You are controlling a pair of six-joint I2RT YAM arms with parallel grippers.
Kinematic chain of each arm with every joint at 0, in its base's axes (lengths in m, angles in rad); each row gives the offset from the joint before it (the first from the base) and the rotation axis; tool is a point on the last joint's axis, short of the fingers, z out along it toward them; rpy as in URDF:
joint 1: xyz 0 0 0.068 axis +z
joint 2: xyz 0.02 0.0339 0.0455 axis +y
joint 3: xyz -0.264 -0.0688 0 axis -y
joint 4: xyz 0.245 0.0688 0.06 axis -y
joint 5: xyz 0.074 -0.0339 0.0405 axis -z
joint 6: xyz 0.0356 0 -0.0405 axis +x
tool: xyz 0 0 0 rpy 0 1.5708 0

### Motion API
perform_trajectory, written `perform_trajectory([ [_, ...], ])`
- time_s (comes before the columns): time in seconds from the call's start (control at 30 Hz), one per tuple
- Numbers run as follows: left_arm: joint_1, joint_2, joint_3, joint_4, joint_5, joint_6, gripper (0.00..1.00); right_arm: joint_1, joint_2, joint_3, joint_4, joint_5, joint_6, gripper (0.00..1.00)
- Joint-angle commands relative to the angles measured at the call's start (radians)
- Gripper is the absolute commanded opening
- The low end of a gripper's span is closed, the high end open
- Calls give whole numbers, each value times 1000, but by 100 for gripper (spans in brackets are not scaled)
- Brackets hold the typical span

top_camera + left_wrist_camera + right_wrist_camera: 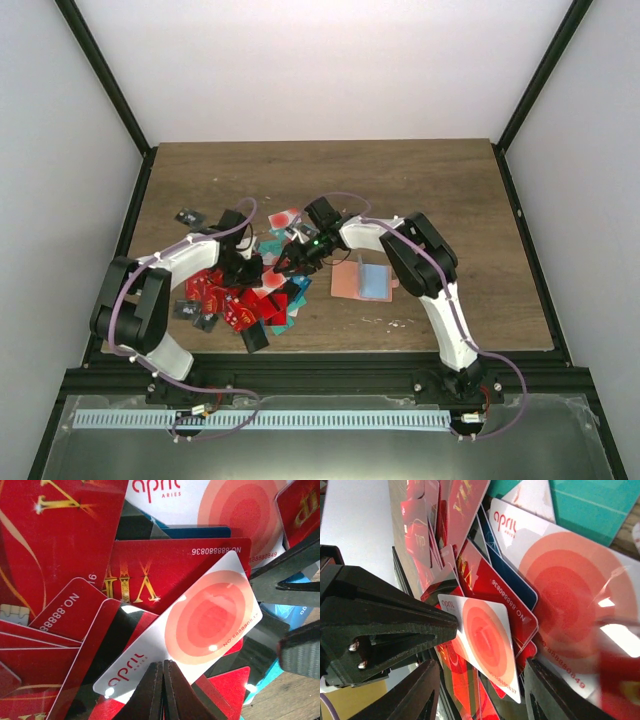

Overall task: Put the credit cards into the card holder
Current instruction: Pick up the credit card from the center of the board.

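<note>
Brightness: the top view was evenly and brightly lit from above, and the walls behind the credit cards (232,300) washed out to near white.
Shadows: faint and soft-edged on the table (420,190), close beside the credit cards.
Glare: in the left wrist view, small white highlights sat on the glossy white card with the red spot (200,622) among the credit cards.
Focus: the left wrist view kept the print on the credit cards sharp.
Blur: in the right wrist view, the credit cards nearest the lens smeared into red and white.

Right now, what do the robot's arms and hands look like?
The left arm and right arm have smooth white shells with chunky black joints, and a thin purple cable loops along each. The left hand and right hand are black, each with two pointy, wedge-shaped fingers.
</note>
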Motion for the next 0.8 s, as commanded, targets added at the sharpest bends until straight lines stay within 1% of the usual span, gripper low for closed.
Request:
perform_trajectory([
  [0.0, 4, 37, -45, 14, -2, -22, 4, 18, 27, 33, 5, -38, 0, 48],
  [0.17, 4, 26, -42, 25, 31, -19, 4, 18, 33, 28, 32, -67, 14, 45],
  [0.27, 4, -8, -4, -3, 48, -19, 4, 18, 35, 20, 40, -72, 19, 44],
  [0.37, 5, -55, 49, -60, 24, -29, 4, 18, 34, 13, 41, -66, 18, 43],
  [0.47, 4, -74, 84, -122, -36, -47, 4, 19, 34, 8, 40, -56, 17, 43],
  [0.57, 4, -76, 73, -159, -74, -68, 4, 18, 34, 4, 39, -52, 16, 42],
  [0.77, 5, -53, 9, -140, -81, -87, 4, 18, 38, -2, 46, -51, 17, 41],
])
